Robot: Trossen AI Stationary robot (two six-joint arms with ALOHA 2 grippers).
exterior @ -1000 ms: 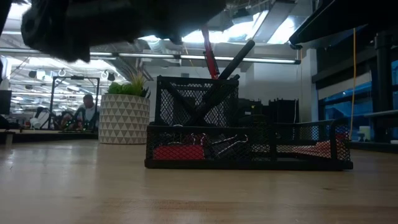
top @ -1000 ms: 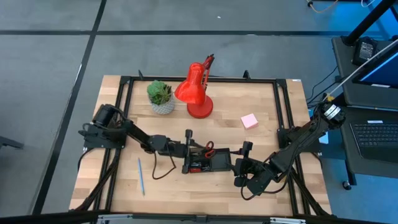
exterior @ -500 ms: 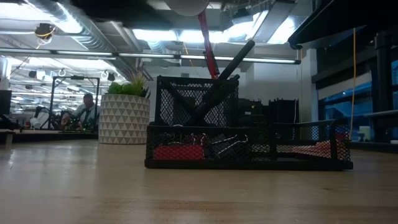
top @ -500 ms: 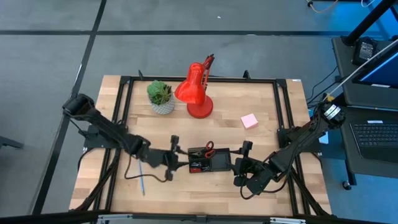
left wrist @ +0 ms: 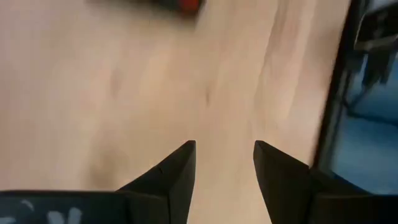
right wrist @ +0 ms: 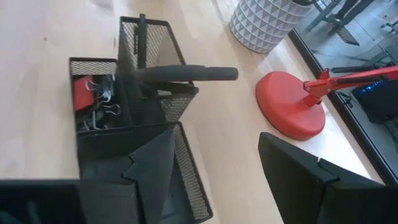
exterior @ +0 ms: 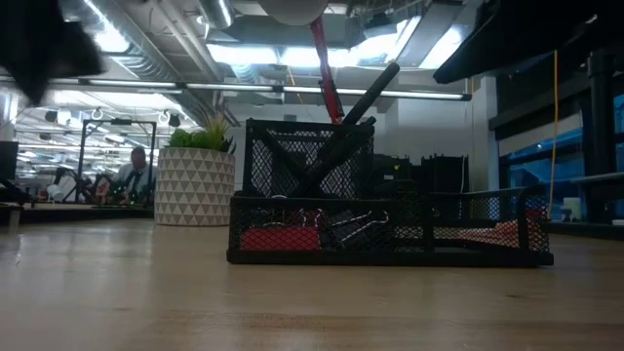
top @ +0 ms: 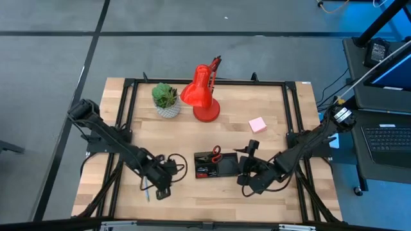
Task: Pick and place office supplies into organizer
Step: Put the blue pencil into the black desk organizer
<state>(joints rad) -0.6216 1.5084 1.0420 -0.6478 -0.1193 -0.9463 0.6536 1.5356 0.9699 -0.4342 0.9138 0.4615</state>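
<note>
The left gripper (top: 156,188) hangs low over the front-left part of the table (top: 276,122), its 2 fingers (left wrist: 177,171) spread apart with only bare wood showing between them. The thin blue pen (top: 145,186) lies just beside it, toward the table's left edge, partly hidden under the arm. Bare wood runs between this gripper and the organizer (top: 215,165), which sits off to its right.

The right gripper (top: 247,173) is at the organizer's right end, its fingers parted and holding nothing; whether they touch the mesh wall cannot be told. In the right wrist view the organizer's empty shallow bay lies nearest the fingers, then the tall cup with a pair of scissors leaning across it, then the bay with the red block (right wrist: 82,93) and black clips (right wrist: 106,109).

Beyond this gripper, toward the far edge, the pink sticky-note pad (top: 257,124) lies alone on open wood. The red lamp (top: 202,96) and potted plant (top: 166,99) stand near the far rim.
</note>
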